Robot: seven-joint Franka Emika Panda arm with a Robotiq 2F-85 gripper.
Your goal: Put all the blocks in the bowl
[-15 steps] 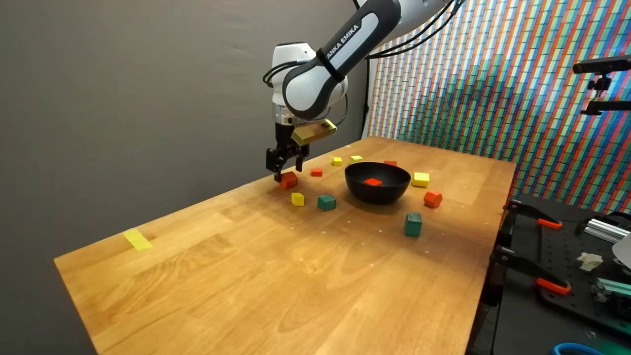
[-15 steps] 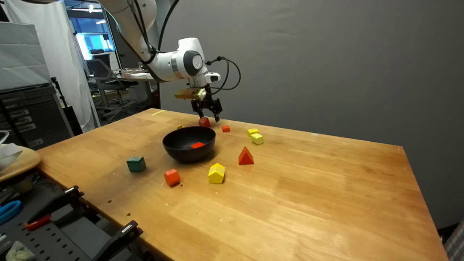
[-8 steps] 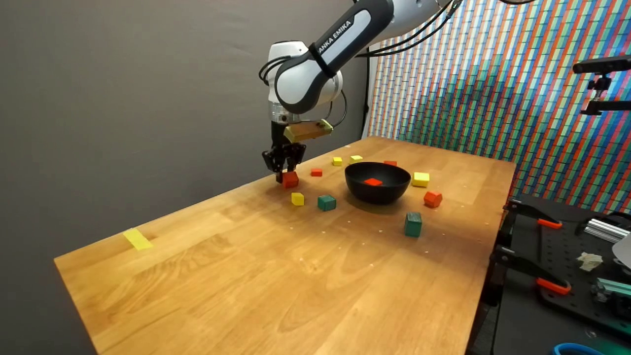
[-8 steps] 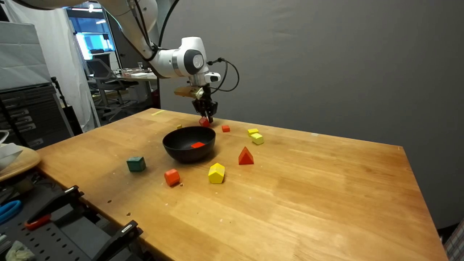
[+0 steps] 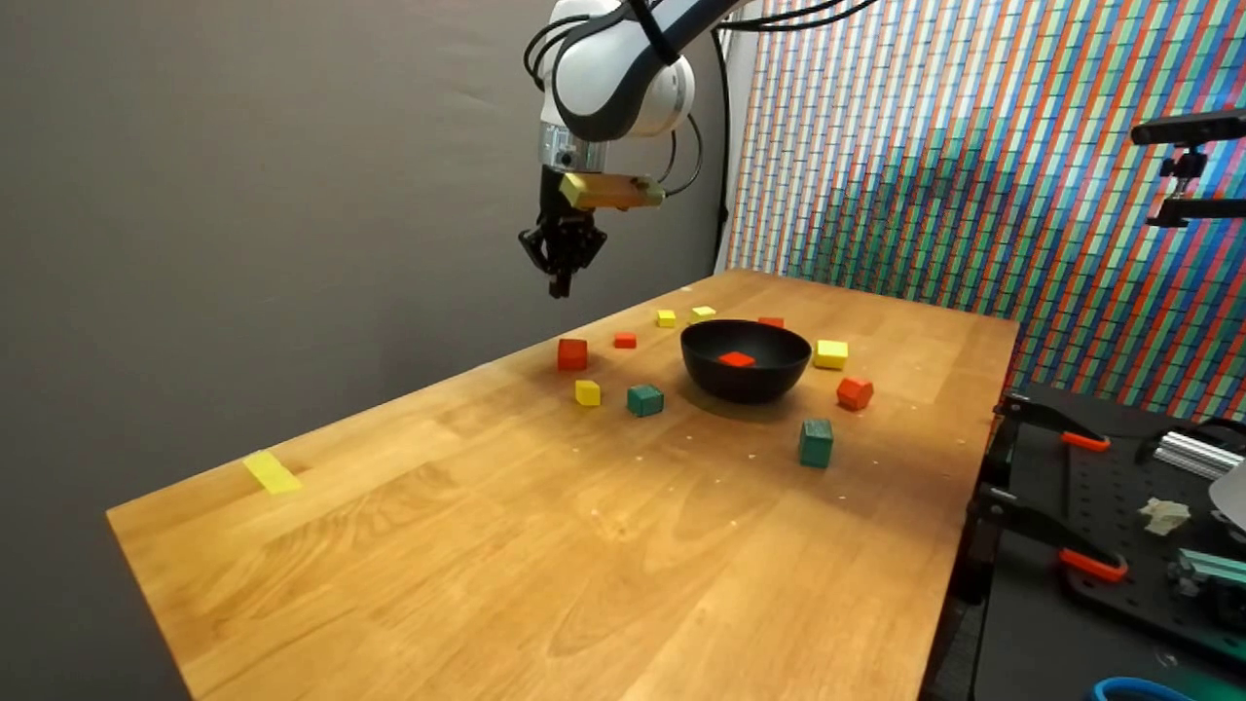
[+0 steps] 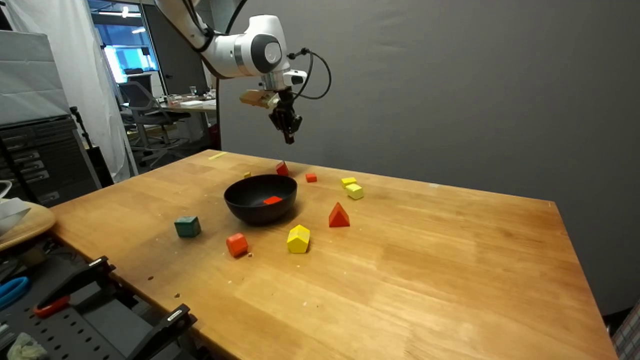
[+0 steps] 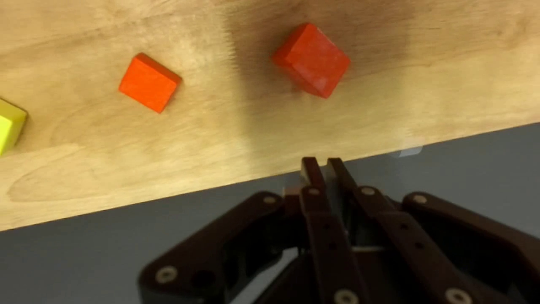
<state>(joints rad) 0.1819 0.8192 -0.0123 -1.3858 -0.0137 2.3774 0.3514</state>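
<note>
Black bowl [image 5: 745, 389] ringed by loose blocks [image 5: 644, 400], hand [image 5: 560, 285] closed and raised

One red block [image 6: 273, 200] is seen inside the bowl; the rest are scattered on the worktop [image 5: 545, 584]. The fingers [image 7: 312, 171] are brought together, a thin slit showing between the tips in the wrist view, and the hand is held well above worktop level. Near one edge, a larger red block [image 5: 572, 354] and a smaller red block [image 5: 625, 341] are set apart. Right of the bowl in an exterior view, a yellow five-sided block [image 5: 830, 354], an orange-red block [image 5: 855, 393] and a dark green block [image 5: 816, 443] are spread out. A flat yellow strip [image 5: 273, 472] is laid by that same edge, well apart from the bowl; two black clamps [image 5: 1037, 526] are seen along the opposite side.

By the bowl, a small yellow block [image 6: 247, 174] is nearly covered in an exterior view. A red triangular block [image 5: 771, 320] is partly masked by the bowl in an exterior view. One yellow block [image 7: 10, 122] is cropped at the wrist view's left border; which one cannot be told. A blue rim [image 5: 1134, 689] is cut off at the bottom, object unclear.
</note>
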